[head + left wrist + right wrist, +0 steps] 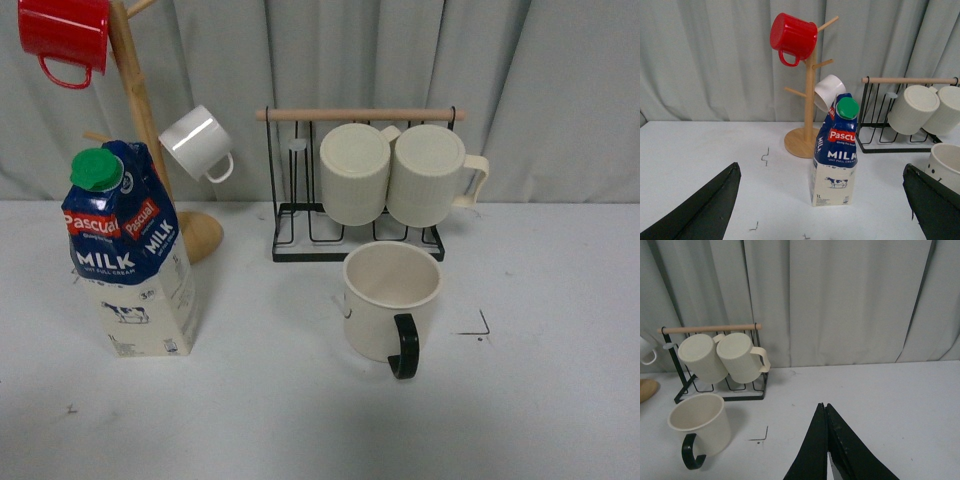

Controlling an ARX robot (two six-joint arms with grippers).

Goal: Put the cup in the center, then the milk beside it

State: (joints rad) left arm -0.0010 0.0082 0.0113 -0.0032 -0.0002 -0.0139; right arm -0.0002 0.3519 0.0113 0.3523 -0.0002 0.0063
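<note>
The cup is sitting upright with a black corner mark at its 3 o'clock. The milk is standing well apart at its 9 o'clock, so the left gripper, gaping wide and empty, should be squaring its jaws low on the carton's flat sides; the right gripper is resting pinched together, holding nothing. I am counting one cup, one milk, two ribbed mugs on the wire rack at the cup's 12 o'clock, and one red mug and one white mug on the wooden tree.
</note>
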